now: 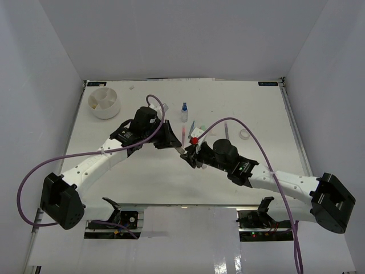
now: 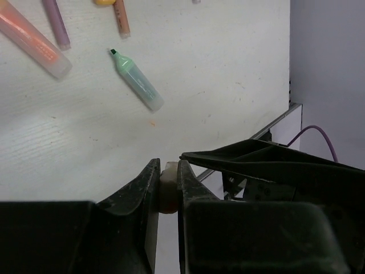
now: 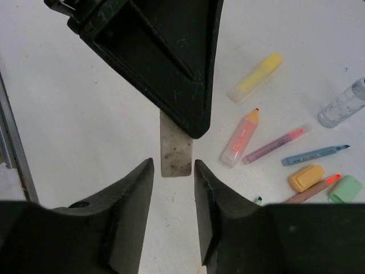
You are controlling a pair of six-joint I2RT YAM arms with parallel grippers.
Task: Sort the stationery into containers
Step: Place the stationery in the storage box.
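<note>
My left gripper point(image 2: 168, 166) is shut on a dirty white eraser block point(image 2: 168, 191) and holds it above the table. In the right wrist view the same eraser point(image 3: 175, 149) hangs from the left gripper's black fingers point(image 3: 171, 68), just ahead of my open right gripper point(image 3: 174, 166). In the top view the left gripper point(image 1: 173, 142) and right gripper point(image 1: 191, 156) meet at mid-table. The white divided tub point(image 1: 104, 103) stands at the far left. Markers, pens and small erasers lie loose: a yellow marker point(image 3: 255, 77), a pink-orange marker point(image 3: 239, 137), a teal marker point(image 2: 136, 80).
A blue-capped clear bottle point(image 1: 184, 112) stands behind the grippers and a clear tape ring point(image 1: 244, 134) lies to the right. A purple pen point(image 3: 276, 144), a blue pen point(image 3: 313, 154), a yellow eraser point(image 3: 305, 177) and a green eraser point(image 3: 345, 188) lie nearby. Purple cables arc over both arms.
</note>
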